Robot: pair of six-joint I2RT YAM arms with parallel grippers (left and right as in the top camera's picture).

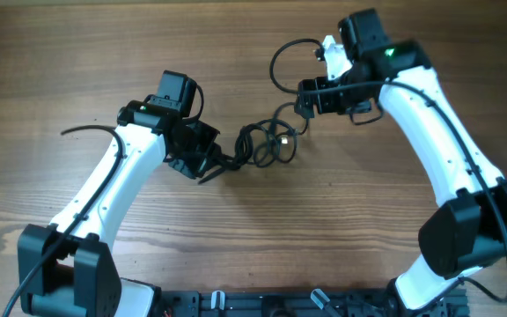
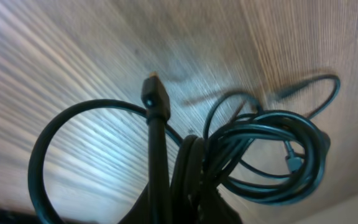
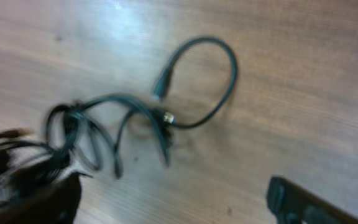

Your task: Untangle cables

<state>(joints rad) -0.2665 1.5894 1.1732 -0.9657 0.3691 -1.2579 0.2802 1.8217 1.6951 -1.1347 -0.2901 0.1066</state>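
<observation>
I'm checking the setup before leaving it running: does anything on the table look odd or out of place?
Only the cables: they hang in a knotted clump from the left gripper between the arms, loops crossing each other, with one plug end jutting out beside the left gripper. No damage or spill shows.

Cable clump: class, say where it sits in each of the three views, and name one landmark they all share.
Overhead: the cable clump hangs at the centre, between the two arms.
Left wrist: the clump fills the lower right.
Right wrist: the clump sits left of centre.
Shared landmark: the wooden table under it.
</observation>
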